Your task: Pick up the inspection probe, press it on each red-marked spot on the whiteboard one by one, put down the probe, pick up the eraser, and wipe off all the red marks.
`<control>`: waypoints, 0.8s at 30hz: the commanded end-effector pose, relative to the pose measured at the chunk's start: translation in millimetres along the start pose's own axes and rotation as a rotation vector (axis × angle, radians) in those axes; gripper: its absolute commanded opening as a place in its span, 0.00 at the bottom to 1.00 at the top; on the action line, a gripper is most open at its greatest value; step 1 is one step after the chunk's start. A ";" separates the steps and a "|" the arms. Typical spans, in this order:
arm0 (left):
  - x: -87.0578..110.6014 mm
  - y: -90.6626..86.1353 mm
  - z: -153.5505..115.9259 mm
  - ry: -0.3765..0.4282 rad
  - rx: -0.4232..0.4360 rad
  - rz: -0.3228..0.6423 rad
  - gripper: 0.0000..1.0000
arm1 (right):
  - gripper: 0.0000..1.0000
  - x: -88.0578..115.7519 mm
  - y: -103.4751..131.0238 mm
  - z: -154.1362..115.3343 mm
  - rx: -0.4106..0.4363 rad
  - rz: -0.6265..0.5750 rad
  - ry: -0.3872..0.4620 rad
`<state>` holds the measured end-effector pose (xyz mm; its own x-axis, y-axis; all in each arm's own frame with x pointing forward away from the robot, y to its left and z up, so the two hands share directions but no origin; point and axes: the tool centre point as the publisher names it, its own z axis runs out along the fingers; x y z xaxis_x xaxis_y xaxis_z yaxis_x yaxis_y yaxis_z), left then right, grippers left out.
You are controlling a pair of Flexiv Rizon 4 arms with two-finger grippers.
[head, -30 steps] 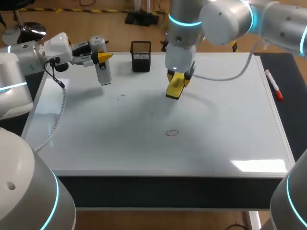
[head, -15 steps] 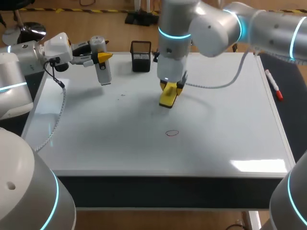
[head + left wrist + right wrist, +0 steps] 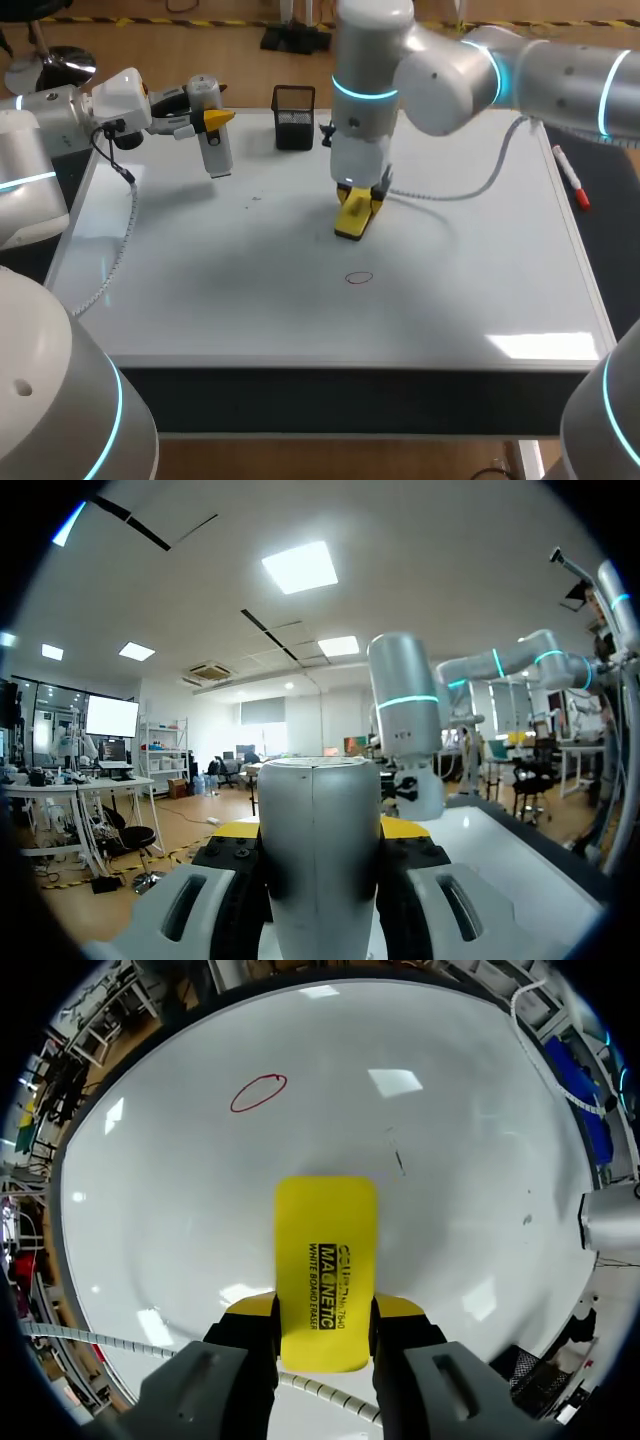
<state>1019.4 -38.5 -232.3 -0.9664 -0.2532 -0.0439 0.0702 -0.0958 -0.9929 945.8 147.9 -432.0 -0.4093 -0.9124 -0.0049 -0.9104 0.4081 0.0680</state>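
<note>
In the left wrist view the grey cylindrical inspection probe (image 3: 320, 850) fills the middle and covers most of the left tool (image 3: 320, 828). Only slivers of its yellow tips show on either side.

In the head view the right arm's wrist hides much of the right tool (image 3: 325, 1306). Whether the yellow rectangular eraser (image 3: 352, 216) touches the glossy white whiteboard surface (image 3: 480, 250) cannot be told.

The left tool is clenched on the probe, holding it upright well to the left of the red oval mark (image 3: 359, 278), toward the far edge. The right tool grips the eraser from both long sides. The eraser lies near the mark, on its far side and apart from it.

A black mesh pen holder (image 3: 294, 117) stands farther beyond the mark. A red marker pen (image 3: 572, 178) lies well to the mark's right, off the white area.
</note>
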 end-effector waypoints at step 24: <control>1.1 -0.1 0.4 -0.004 0.003 0.004 0.00 | 0.00 56.2 -24.8 17.0 -0.037 0.077 0.061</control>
<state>1019.4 -38.5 -232.3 -0.9664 -0.2532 -0.0439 0.0702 -0.0958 -0.9929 945.5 93.3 -432.9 -0.4730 -0.8791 0.0594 -0.8725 0.4767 0.1072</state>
